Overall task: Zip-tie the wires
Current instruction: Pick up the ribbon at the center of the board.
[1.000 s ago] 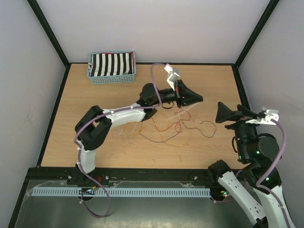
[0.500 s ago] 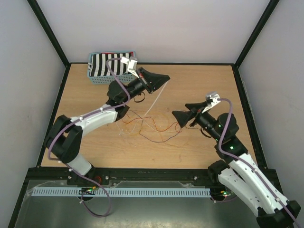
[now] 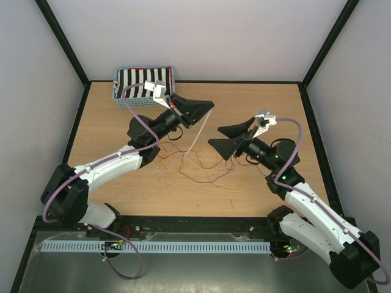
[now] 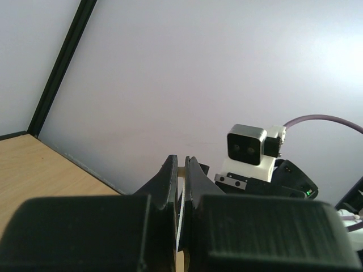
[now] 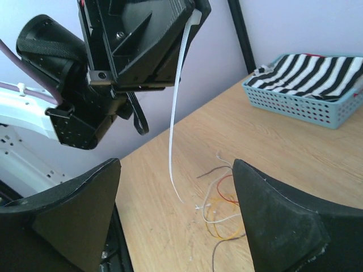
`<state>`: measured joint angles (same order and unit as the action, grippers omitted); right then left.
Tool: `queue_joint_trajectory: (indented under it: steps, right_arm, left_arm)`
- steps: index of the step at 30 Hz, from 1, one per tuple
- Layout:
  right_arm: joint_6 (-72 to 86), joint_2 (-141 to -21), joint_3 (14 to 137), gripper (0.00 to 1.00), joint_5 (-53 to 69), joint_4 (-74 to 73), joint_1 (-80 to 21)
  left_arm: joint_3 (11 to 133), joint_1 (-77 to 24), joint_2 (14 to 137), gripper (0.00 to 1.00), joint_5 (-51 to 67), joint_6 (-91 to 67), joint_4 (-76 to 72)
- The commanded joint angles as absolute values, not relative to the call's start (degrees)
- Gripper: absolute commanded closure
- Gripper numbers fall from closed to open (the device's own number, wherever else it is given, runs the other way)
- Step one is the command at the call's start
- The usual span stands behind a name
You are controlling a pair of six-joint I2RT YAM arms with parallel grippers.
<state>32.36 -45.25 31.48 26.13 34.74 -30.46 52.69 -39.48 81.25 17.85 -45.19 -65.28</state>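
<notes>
Left gripper (image 3: 206, 107), upper centre, clamps zip tie (image 5: 174, 113) dangling above wires (image 3: 197, 166), presumably presenting it; right gripper (image 3: 215, 136) faces it, jaws apart.

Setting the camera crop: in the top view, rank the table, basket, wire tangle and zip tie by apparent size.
1. Table.
2. Basket and wire tangle, about alike in spread.
3. Zip tie, smallest.

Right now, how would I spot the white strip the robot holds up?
Start at the blue basket in the far left corner; the left gripper hovers just right of it. Pinched in that gripper and hanging down is the zip tie. It is one flat, straight white strip, while the wires below are thin, curly and coloured.
</notes>
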Motion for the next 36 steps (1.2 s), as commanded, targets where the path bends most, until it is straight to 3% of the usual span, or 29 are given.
queue_joint_trajectory:
  steps: [1,8,17,23,27,28,32,36]
  right_arm:
    - [35.15,-47.57,34.31,0.11,27.69,43.66,-31.73]
    - [36.8,-51.69,36.52,0.25,27.85,48.19,-33.86]
    - [37.33,-54.28,37.09,0.62,26.61,50.73,-34.89]
    - [37.25,-54.28,36.9,1.0,25.82,50.01,-34.98]
    - [36.03,-52.66,36.59,1.0,24.4,46.91,-34.98]
    - [35.42,-52.32,36.75,1.0,24.23,45.61,-34.98]
    - [33.9,-51.43,37.52,1.0,23.79,40.26,-35.02]
    - [31.38,-51.25,39.28,1.0,25.15,34.0,-34.98]
  left_arm:
    - [52.43,-41.07,78.73,1.0,16.35,-43.41,-67.85]
    - [51.41,-42.43,77.43,1.0,15.51,-42.86,-67.84]
    - [50.46,-43.76,76.14,1.0,14.2,-41.11,-67.9]
    - [49.83,-43.86,76.01,1.0,13.49,-41.18,-67.94]
    - [48.97,-43.86,75.37,1.0,12.38,-40.17,-67.94]
    - [48.69,-43.79,75.13,0.94,12.05,-39.9,-67.93]
    - [47.26,-42.66,73.66,0.52,11.88,-39.15,-67.89]
    - [45.38,-36.52,70.73,0.25,16.56,-41.68,-67.52]
